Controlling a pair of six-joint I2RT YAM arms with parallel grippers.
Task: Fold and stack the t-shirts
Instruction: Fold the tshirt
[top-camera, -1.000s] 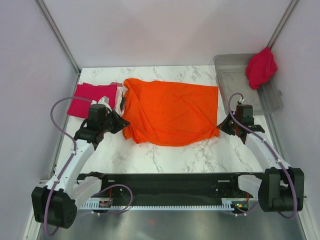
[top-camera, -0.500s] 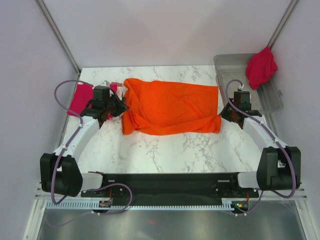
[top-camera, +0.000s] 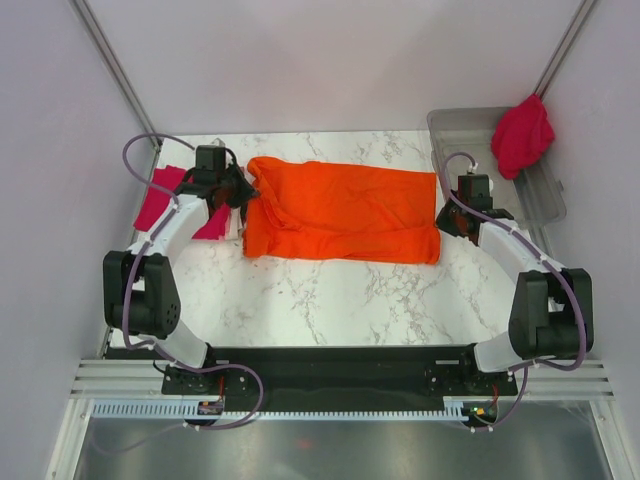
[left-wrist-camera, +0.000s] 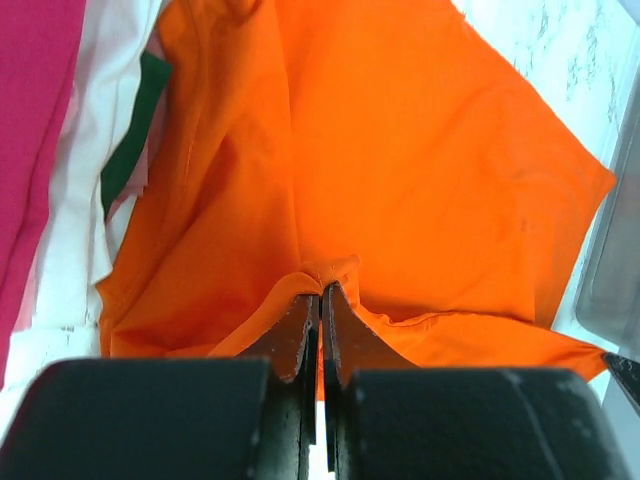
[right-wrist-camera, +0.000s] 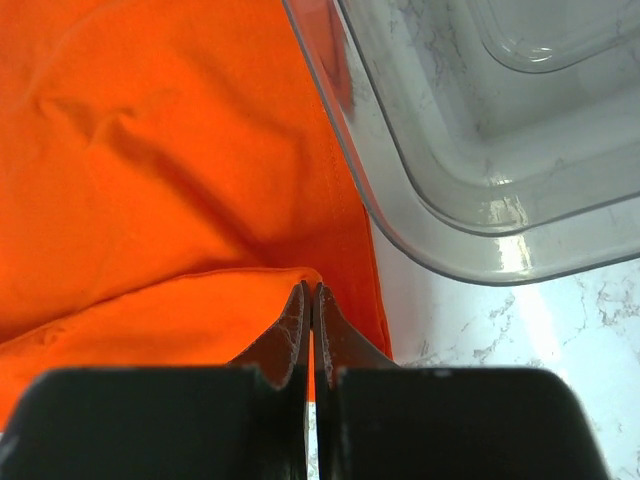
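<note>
Bright orange cloth t-shirt (top-camera: 340, 213) lies flat on the far half of the white marble-pattern table (top-camera: 340, 300), approx mid-width. It's doubled into a wide band: both wrist views show an upper layer w/ its edge lying over a lower one. Long axis runs left-right, across the rig. The left end is the bunched, seamed one, so neck prob. points left and hem right, but no neckline shows clearly, so can't tell for sure.

Left gripper (left-wrist-camera: 320, 300) is at the shirt's left end, fingers pressed together on a small ridge of orange cloth. Right gripper (right-wrist-camera: 311, 295) is at the right end, likewise pinching the edge of the upper layer. The shirt spans btwn them and lies inward from each, one arm per end, neither nearer.

Judgement: a fold is in hand. The next move wants both ends carried evenly near-far, square to the long axis, or the band skews.

Further out, on the left, a pale pink-white shirt (left-wrist-camera: 85, 200) w/ a dark green strip touches the orange edge. Beyond it lies a flat folded crimson-magenta shirt (top-camera: 160, 198). On the right, the clear grey plastic bin (top-camera: 470, 160) has its wall just beside the orange shirt's right end, so there's little room there. A crumpled crimson-magenta shirt (top-camera: 522, 135) hangs over the bin's far right rim.
</note>
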